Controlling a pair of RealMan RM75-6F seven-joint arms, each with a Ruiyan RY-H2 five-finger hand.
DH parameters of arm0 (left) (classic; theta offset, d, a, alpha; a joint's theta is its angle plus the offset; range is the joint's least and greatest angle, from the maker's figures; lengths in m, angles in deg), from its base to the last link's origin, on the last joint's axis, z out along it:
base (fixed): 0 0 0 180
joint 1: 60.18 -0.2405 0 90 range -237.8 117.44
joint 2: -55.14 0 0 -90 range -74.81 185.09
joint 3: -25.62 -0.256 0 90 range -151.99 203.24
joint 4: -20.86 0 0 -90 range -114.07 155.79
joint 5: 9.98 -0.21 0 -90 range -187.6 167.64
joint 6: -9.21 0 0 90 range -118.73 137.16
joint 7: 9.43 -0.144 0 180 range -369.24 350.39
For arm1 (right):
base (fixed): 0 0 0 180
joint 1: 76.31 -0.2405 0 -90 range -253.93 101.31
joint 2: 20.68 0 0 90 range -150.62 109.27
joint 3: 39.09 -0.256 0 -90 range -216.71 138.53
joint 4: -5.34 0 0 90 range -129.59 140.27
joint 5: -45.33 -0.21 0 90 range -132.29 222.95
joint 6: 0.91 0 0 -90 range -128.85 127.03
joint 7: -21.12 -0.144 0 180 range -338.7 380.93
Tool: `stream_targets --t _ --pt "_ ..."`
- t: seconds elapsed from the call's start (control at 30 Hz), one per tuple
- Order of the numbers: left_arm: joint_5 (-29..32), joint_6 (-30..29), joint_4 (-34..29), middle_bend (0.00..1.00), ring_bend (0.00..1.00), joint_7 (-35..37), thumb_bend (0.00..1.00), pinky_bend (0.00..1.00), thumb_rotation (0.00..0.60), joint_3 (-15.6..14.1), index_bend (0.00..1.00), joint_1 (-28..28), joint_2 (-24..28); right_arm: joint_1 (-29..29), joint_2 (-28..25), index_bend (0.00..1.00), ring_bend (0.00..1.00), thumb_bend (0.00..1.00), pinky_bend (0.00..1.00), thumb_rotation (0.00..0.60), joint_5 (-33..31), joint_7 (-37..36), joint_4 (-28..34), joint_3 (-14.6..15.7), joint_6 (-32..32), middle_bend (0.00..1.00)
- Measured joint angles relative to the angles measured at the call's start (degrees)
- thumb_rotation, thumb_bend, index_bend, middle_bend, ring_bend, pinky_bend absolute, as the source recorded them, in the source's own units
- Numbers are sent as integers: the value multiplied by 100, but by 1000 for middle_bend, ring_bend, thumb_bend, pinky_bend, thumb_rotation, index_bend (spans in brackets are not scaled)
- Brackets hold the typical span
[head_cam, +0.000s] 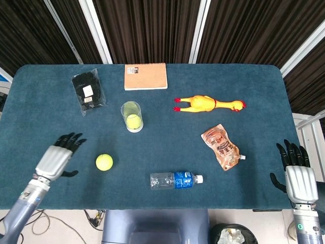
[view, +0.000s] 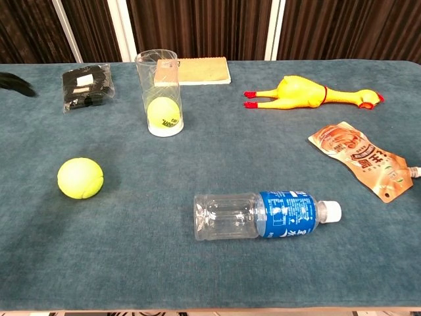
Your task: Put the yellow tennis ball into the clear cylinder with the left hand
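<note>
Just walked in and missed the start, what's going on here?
The robot's left hand is open over the blue table, beside the loose yellow tennis ball but not touching it. The upright clear plastic cylinder already holds another yellow ball. The right hand hangs open off the table's right edge, holding nothing.

Evenly and brightly lit from above in both views, with no harsh contrast. Soft, short shadows only: a faint dark patch under the loose yellow tennis ball and beneath the clear plastic water bottle with a blue label. Small white glints on the upright clear plastic cylinder and on the glossy orange foil pouch. Sharp across the dark teal felt tabletop. Motion-blurred dark smear at the chest view's left edge. Slight bowing of table edges in the head view.
</note>
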Motion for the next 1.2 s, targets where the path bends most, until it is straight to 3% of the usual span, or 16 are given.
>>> stream_targets --t 0.33,0.73,1.03,1.2 --pt "718 688 -65 66 33 -1118 37 142 600 35 145 632 -660 8 -16 106 6 352 0 600 -2 -31 0 -10 18 0" --pt "1110 748 398 162 159 -1661 49 255 600 -96 190 895 -1321 20 -52 106 6 352 0 600 -23 -102 -1 -36 38 0" --pt "1246 742 645 328 320 -2019 226 417 600 -233 302 1069 -1567 15 -40 106 5 352 0 600 -31 -81 -12 -32 23 0" --pt "1339 657 737 393 372 -2148 255 464 600 -279 332 1080 -1603 14 -45 106 5 352 0 600 -45 -94 -17 -39 18 0"
